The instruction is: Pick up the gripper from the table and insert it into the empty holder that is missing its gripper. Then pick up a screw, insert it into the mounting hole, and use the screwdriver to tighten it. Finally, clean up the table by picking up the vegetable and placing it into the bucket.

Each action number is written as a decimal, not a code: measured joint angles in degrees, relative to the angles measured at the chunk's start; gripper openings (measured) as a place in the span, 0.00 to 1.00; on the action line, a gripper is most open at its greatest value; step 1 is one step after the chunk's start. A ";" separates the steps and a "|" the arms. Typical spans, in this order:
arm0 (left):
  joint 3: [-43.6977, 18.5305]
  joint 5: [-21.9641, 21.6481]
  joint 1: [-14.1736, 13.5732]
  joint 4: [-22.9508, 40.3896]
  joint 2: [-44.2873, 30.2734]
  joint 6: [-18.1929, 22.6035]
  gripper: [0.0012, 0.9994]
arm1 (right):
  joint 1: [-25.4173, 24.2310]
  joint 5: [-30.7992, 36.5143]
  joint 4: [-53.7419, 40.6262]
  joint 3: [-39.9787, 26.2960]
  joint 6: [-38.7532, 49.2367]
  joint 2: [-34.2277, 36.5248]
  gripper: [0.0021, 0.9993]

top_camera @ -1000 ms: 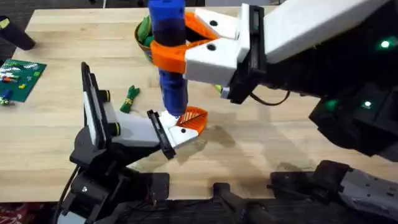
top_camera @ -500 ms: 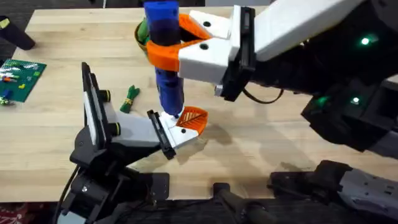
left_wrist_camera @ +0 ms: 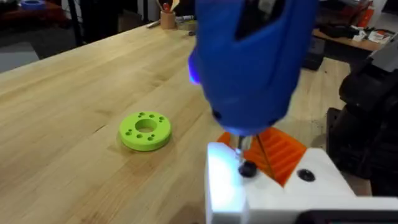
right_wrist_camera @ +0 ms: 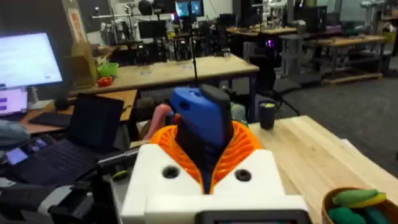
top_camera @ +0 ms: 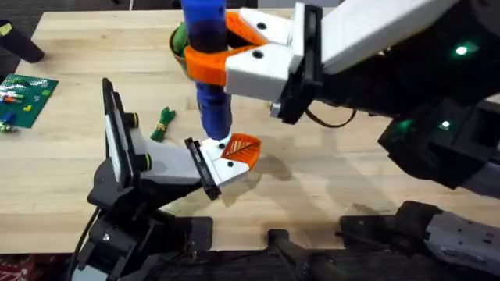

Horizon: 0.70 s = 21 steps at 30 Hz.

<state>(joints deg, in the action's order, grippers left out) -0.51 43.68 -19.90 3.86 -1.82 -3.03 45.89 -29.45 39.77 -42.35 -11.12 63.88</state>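
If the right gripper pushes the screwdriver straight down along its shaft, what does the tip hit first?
Most likely the screw seated in the white holder, beside the orange gripper; contact is hard to judge.

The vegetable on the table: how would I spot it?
Start at the left arm on the wooden table. Just beyond its upper edge lies the vegetable, a small dark-green bundle of stalks. Unlike the flat green studded plate at the far left, it is thin and tied.

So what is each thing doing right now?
Screwdriver: upright, gripped by the right gripper, tip on the screw.
Orange gripper: in the holder that is part of the left gripper.
Vegetable: lying on the table.
Bucket: upright, something green inside.
Green ring: flat on the table.
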 joint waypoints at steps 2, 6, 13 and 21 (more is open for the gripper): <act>0.00 0.00 0.00 0.00 0.01 0.00 0.01 | -0.05 -0.02 1.29 0.00 -0.38 -0.01 0.04; 0.00 0.00 0.00 0.00 0.01 0.00 0.01 | -0.05 -0.16 1.18 0.00 -0.93 0.00 0.04; 0.00 0.00 0.00 0.00 0.01 0.00 0.01 | -0.06 -0.22 -0.21 0.00 -1.14 0.00 0.04; 0.00 0.00 0.00 0.00 0.00 0.00 0.01 | -0.21 -0.22 -0.24 0.00 -1.14 0.00 0.04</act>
<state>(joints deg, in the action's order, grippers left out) -0.51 43.68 -19.90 3.86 -1.82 -3.03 45.68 -29.67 39.53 -42.35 -12.25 63.88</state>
